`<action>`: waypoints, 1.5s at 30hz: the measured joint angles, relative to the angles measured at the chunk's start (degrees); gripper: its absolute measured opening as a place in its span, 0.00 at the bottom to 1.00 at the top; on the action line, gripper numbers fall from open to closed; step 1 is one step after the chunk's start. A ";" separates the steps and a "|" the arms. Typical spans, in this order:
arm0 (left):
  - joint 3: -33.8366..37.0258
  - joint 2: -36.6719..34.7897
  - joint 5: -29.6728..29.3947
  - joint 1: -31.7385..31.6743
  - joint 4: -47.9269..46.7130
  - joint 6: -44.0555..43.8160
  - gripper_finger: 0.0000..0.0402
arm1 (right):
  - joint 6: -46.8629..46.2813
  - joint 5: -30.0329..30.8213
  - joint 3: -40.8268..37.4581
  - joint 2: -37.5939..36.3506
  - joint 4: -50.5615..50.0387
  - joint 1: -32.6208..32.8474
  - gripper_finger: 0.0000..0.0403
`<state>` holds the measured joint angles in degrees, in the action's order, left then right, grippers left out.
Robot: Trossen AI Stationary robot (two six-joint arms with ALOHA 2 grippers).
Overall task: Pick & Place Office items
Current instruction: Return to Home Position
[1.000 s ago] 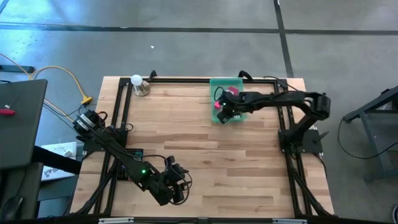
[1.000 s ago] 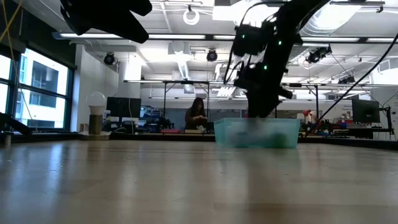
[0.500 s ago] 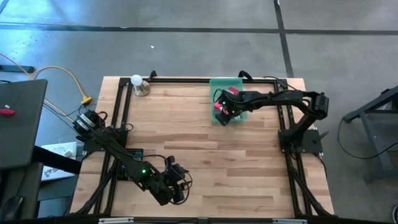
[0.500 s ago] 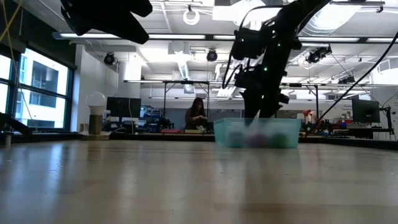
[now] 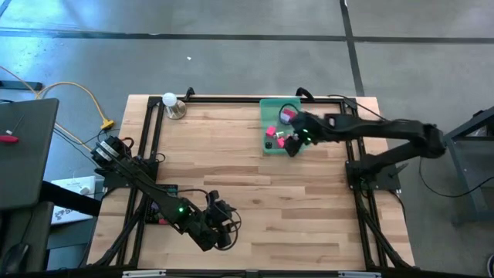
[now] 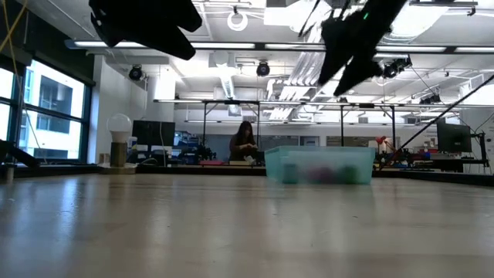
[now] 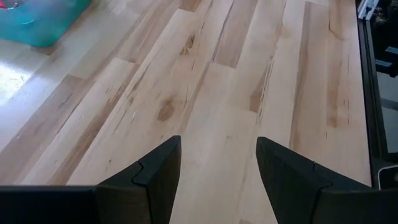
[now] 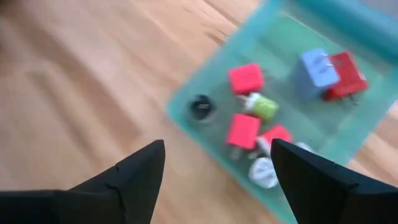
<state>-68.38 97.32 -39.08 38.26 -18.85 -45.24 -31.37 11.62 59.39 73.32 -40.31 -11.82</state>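
Observation:
The office items lie in the translucent green tray by the table's far edge. Among them I see two pink blocks, a red one, a grey-blue one, a green piece, a black round piece and a white piece. My right gripper hangs high above the tray's near edge, open and empty. My left gripper waits open over bare wood near the table's near edge.
A white ball on a round metal base stands at the far left corner. Black frame rails run along the table's edges. Bare wood spreads between the tray and my left arm. A person sits in the room beyond.
My right gripper has risen from down inside the tray to well above it and has drawn a little toward the table's near right. The tray and its items stay in place. My left arm has shifted slightly toward the right.

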 joint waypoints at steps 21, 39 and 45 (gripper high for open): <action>0.00 0.00 -0.01 -1.02 22.68 2.91 0.50 | -4.45 1.96 -28.84 -11.00 46.77 39.18 0.70; 0.00 -5.43 -1.69 -8.17 18.18 35.62 0.10 | 18.77 0.94 -29.44 -8.24 64.48 39.85 0.03; 0.00 -11.89 -11.78 -7.89 2.62 34.29 0.00 | 17.43 2.82 -29.42 -18.76 53.13 40.00 0.01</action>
<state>-68.38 85.42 -50.86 30.37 -16.23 -10.94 -13.94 14.45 29.98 54.56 12.83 28.18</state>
